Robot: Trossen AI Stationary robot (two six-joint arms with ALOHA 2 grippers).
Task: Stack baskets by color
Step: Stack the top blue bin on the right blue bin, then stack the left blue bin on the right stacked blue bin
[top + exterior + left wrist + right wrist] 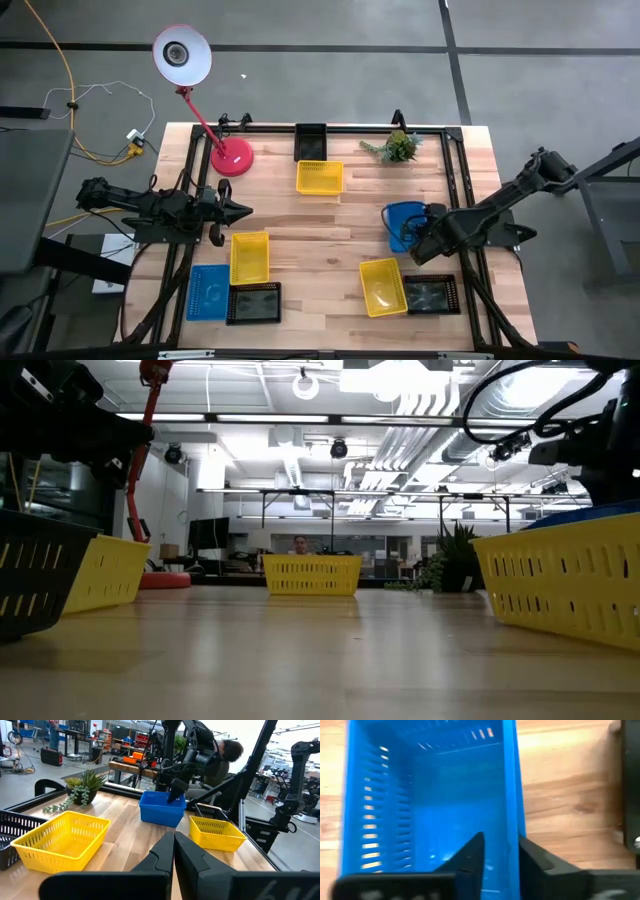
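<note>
A blue basket (402, 222) stands on the table's right half, bottom down. My right gripper (501, 842) reaches into it from above, open, with one finger (470, 860) inside and the other (536, 861) outside the wall nearest the right edge. My left gripper (238, 210) hovers shut over the table's left side, pointing level toward the right. The other baskets all rest flat on the table. Two are at the far side, yellow (320, 178) and black (310, 140). Yellow (248, 257), blue (208, 292) and black (253, 302) are near left. Yellow (382, 286) and black (430, 295) are near right. My right gripper straddles the blue basket's right-hand wall (514, 827), fingers pointing steeply down. A gap shows between the inner finger and the wall. Whether the outer finger touches the wall I cannot tell. The basket rests on the table.
A red-based desk lamp (230, 157) stands at the far left and a small green plant (398, 147) at the far right. A dark frame runs along the table's edges. Bare wood lies in the table's middle, between the basket groups.
</note>
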